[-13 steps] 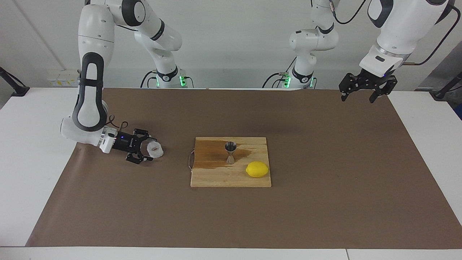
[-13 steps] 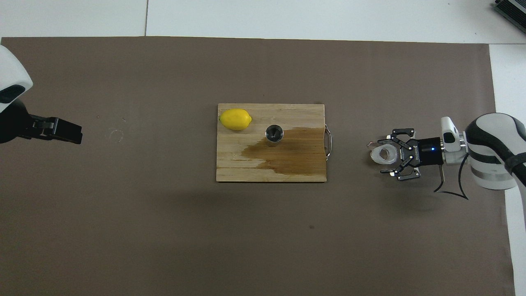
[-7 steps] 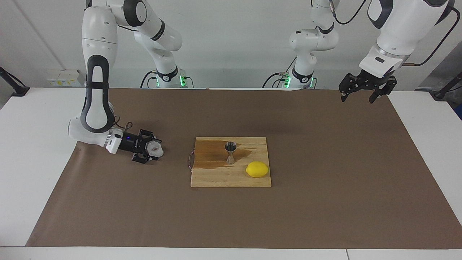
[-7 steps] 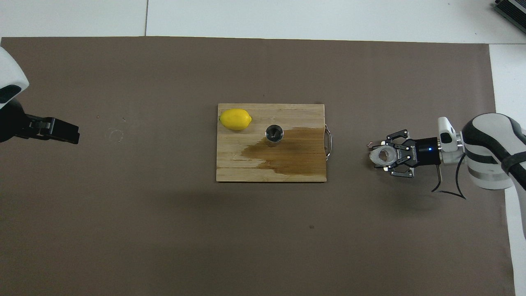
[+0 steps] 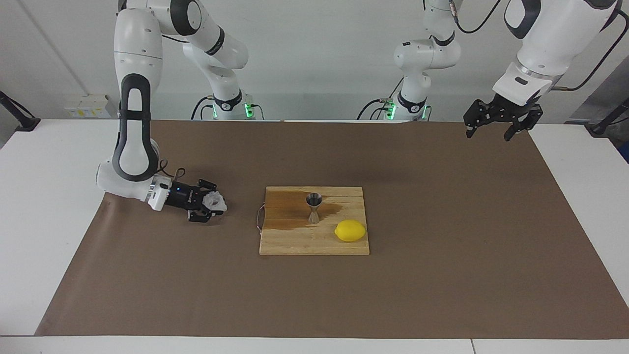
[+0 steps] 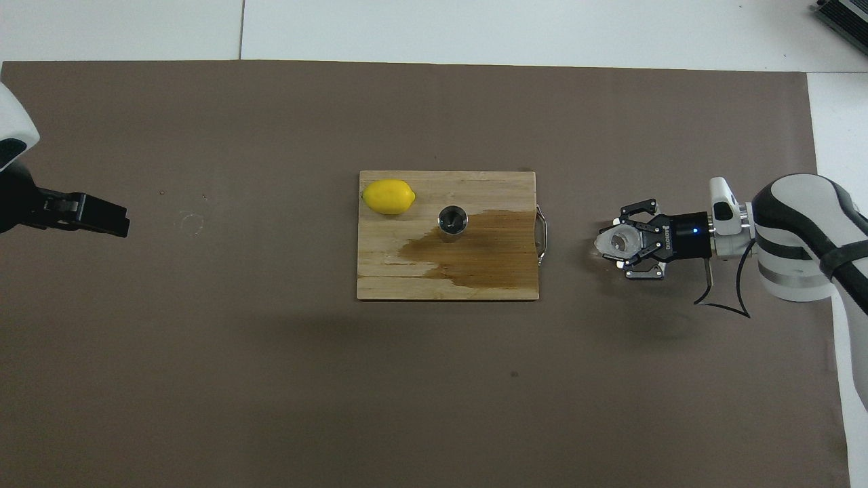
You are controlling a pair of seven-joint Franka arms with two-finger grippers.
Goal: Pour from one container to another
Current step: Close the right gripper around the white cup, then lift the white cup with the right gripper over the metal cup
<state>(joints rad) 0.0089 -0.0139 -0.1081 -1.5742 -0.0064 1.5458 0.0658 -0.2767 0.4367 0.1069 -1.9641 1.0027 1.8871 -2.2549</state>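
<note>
**Right gripper clamped on the crinkly cup beside the board**

The right gripper has its fingers pressed in on the little whitish crinkly cup, one finger on each side of it, with the cup's mouth facing up in the overhead view. The gripper lies nearly flat, low over the brown mat, its wrist reaching in sideways from the right arm's end of the table. Whether the cup rests on the mat or hangs just clear of it I cannot tell from here.

In the overhead view the cup sits at about three o'clock from the cutting board, near the board's metal handle but apart from it.

On the board the steel jigger stands upright, hourglass-shaped, roughly at the board's middle and a little toward twelve o'clock in both views. A dark wet stain spreads over the wood from the jigger's foot toward the handle end. The lemon lies on the board too; in the overhead view it is at ten o'clock from the jigger, close to a corner, and apart from it.

The left gripper hangs high in the air over the mat's edge at the left arm's end, well apart from everything, its fingers spread open and holding nothing. That arm waits.
</note>
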